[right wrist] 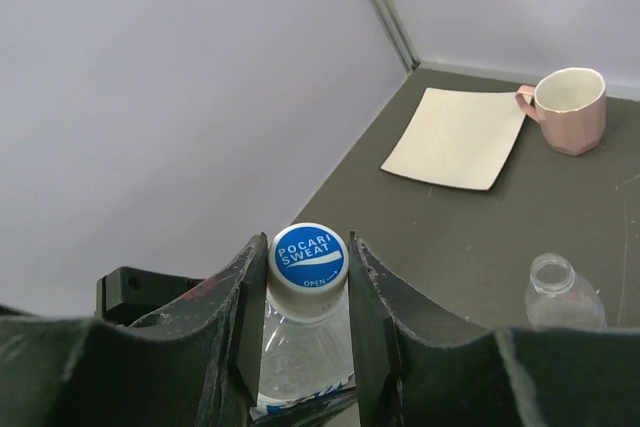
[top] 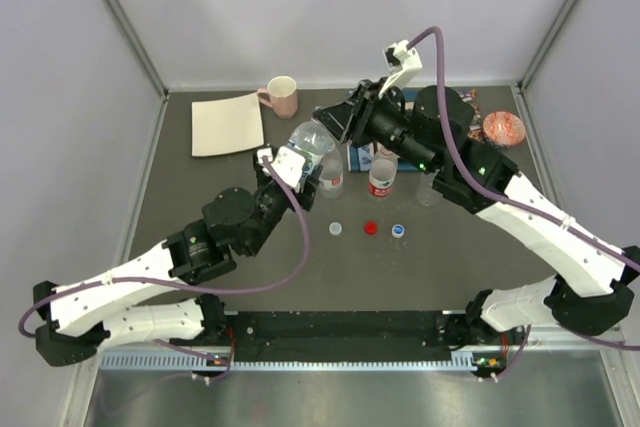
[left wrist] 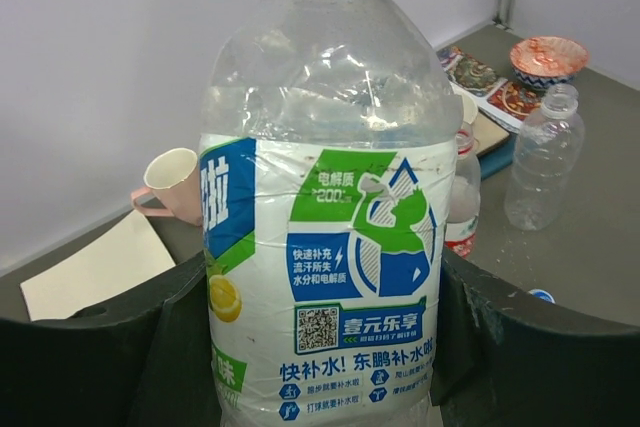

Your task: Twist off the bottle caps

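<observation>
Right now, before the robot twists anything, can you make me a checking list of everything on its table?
Surface: dark grey table; no spills seen.
Job's things: held bottle lifted, with its blue cap on. Plain bottle, red-labelled bottle and clear bottle stand on the table. Whitish cap, red cap and loose blue cap lie in a row.
Clutter: pink mug, cream sheet, patterned bowl, blue mat, printed magazine, white bowl.
Grippers: left gripper shut on the held bottle; right gripper shut on the blue cap.
Cables: left purple cable and right purple cable hang in loops.
Surroundings: pale walls.
</observation>
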{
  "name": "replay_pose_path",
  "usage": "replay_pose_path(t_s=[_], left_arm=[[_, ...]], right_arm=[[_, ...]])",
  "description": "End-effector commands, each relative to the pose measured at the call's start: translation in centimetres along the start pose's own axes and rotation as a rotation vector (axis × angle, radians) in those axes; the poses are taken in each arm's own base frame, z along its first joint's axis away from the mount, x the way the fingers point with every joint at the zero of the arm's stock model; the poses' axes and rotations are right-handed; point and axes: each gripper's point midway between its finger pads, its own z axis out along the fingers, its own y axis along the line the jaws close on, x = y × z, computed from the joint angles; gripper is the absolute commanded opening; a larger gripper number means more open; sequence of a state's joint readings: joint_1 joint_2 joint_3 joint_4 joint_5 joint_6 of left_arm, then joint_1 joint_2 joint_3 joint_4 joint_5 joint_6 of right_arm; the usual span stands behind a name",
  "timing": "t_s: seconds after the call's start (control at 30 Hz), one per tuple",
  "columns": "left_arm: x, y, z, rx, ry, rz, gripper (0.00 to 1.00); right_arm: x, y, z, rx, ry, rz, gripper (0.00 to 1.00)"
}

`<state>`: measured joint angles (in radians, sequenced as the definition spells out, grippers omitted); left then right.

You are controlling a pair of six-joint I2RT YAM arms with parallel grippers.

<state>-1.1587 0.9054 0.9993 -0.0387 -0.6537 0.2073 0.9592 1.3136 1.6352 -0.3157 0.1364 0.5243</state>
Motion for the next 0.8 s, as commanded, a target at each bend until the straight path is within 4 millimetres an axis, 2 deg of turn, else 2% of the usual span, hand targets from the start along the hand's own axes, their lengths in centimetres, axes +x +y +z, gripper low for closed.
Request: replay_pose_path(t_s=[0.0,0.07,0.1,0.17,0.23,0.33,0.37,0.47,0.53,0.57,0.63,0.77], left_arm=[[-4.2,-1.7,-1.1,0.152,-0.139,-0.112,0.39],[-5.6,-2.3,-2.1,0.241,-0.18,-0.158,0.4],[-5.8,-3.9,-2.9,0.356,-0.184,-0.154,0.41],[-7.1,-3.9,-3.8,0.425,-0.212,-0.207,0.41],[-7.8,-5.2,-5.0,0.577,-0.229,-0.22,0.41],[-9.2,-6.4,-6.8,0.775,-0.225,-0.312,0.41],[-9.1,-6.7,-6.8,0.81,-0.215,-0.323,0.41],[-9.2,-7.5,-7.5,0.928,-0.19,-0.372,0.41],[-10.0,-7.6,-7.8,0.986,-0.208,-0.409,0.42],[-9.7,-8.3,-8.2,1.054,-0.188,-0.417,0.42],[-9.8,-8.6,-8.4,1.105,-0.169,-0.46,0.42],[-10.3,-9.3,-8.8,1.214,-0.179,-0.487,0.43]], right_arm=[[2.4,3.2,-1.8,-0.204,0.105,-0.054,0.0],[1.7,3.7,-2.7,-0.239,0.094,-0.056,0.0],[1.8,4.4,-3.3,-0.291,0.113,-0.058,0.0],[0.9,5.4,-4.7,-0.356,0.108,-0.064,0.0],[0.3,6.8,-6.4,-0.44,0.112,-0.082,0.0],[-0.1,7.6,-8.1,-0.505,0.122,-0.098,0.0],[0.0,7.6,-8.6,-0.532,0.136,-0.105,0.0],[0.5,8.0,-9.9,-0.616,0.178,-0.123,0.0],[1.0,7.9,-10.5,-0.669,0.192,-0.162,0.0],[1.5,8.6,-11.6,-0.743,0.217,-0.181,0.0],[2.5,9.0,-12.5,-0.829,0.228,-0.23,0.0],[4.4,10.0,-16.4,-1.063,0.247,-0.328,0.0]])
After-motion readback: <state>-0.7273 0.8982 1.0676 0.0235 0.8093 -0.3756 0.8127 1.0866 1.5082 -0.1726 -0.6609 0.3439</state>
